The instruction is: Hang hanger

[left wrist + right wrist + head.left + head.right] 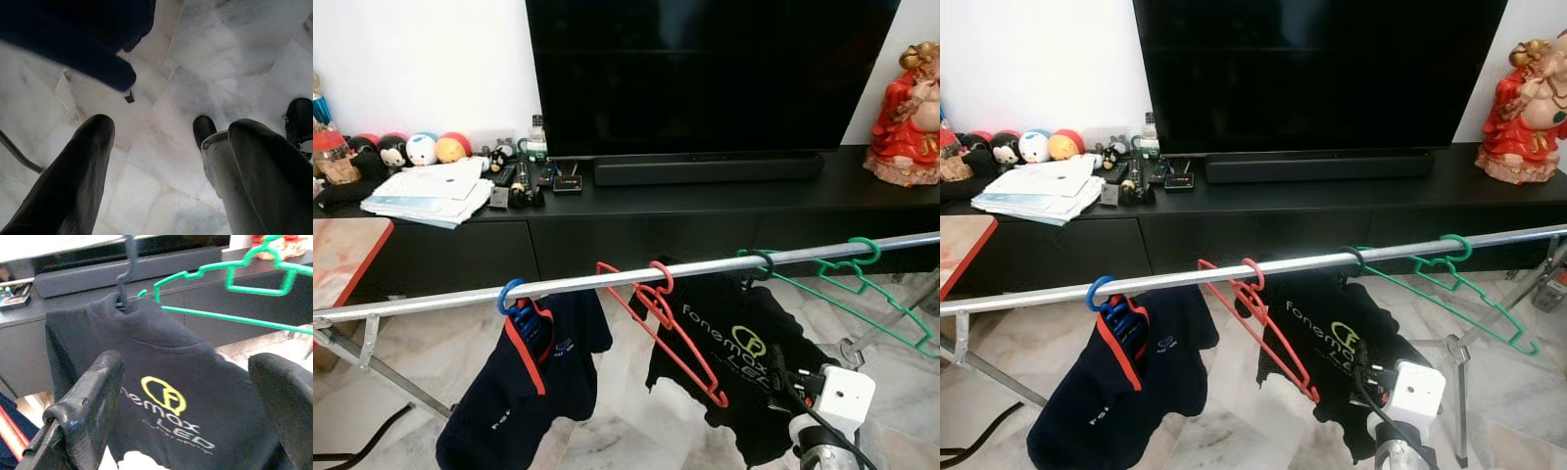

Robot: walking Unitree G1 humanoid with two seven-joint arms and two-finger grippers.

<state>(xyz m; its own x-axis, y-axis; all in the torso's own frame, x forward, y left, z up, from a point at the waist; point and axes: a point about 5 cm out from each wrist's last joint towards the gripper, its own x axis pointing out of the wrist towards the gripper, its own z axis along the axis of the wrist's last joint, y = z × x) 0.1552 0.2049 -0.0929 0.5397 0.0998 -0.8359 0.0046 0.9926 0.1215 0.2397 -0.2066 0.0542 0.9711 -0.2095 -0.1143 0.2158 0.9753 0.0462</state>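
Overhead, four hangers are seen hooked on the rail (607,282); the shirt (744,362) hangs from a dark hanger (762,262).

Left wrist: left gripper (161,161) is spread, empty, over floor.

Right wrist: right gripper (186,396) is spread, empty, facing the shirt. Soft, light cloth; the stiff hook (124,271) is judged the better hold.

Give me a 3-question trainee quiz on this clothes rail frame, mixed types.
1. True or false: the red hanger carries a shirt.
2. Which hanger holds the black logo T-shirt? A) blue B) black C) green
3. How are the right gripper fingers set?

Key:
1. False; it hangs bare on the rail.
2. B; the black hanger. The blue hanger holds the navy shirt, and the green hanger is bare.
3. Open, facing the logo T-shirt.
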